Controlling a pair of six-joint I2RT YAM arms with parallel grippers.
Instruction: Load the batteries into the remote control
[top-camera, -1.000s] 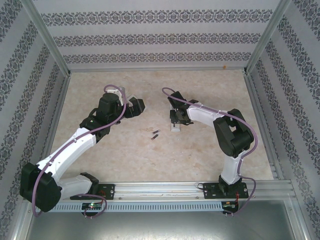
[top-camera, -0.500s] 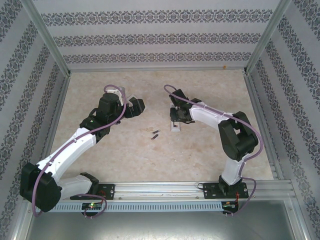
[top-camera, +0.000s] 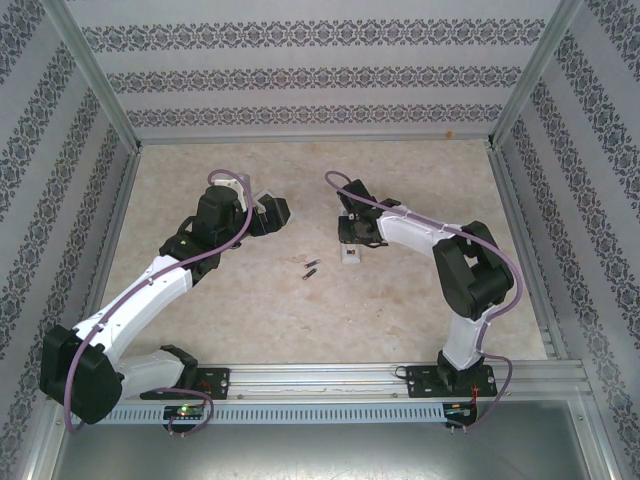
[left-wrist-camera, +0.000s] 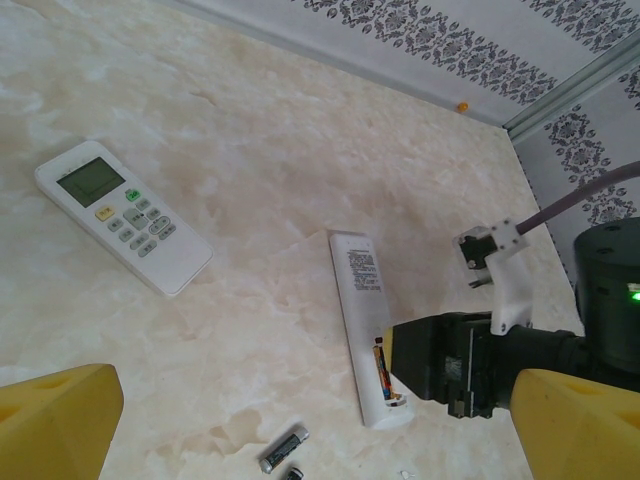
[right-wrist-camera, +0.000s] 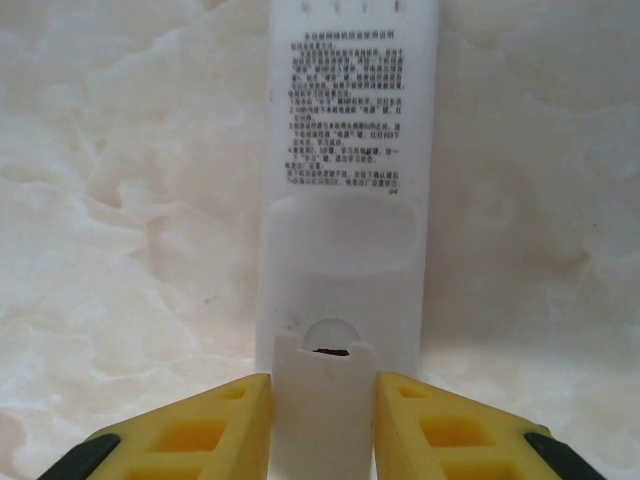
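Observation:
A white remote control (left-wrist-camera: 358, 300) lies face down with its battery bay open at the near end, and one battery (left-wrist-camera: 380, 366) sits in the bay. In the top view this remote (top-camera: 351, 253) is just below my right gripper (top-camera: 350, 236). My right gripper (right-wrist-camera: 323, 432) is shut on a flat white battery cover (right-wrist-camera: 322, 405), held over the bay end of the remote (right-wrist-camera: 345, 150). Two loose batteries (left-wrist-camera: 283, 450) (top-camera: 311, 268) lie on the table left of the remote. My left gripper (top-camera: 274, 212) hovers open with nothing between its yellow fingers (left-wrist-camera: 55, 420).
A second white remote (left-wrist-camera: 122, 215) with a screen and buttons lies face up at the left in the left wrist view. The marble-patterned table (top-camera: 400, 310) is ringed by patterned walls and metal posts. A metal rail (top-camera: 330, 380) runs along the near edge.
The right arm has shifted slightly at the remote's end with the cover still in its grip. The left arm and the loose batteries have not moved.

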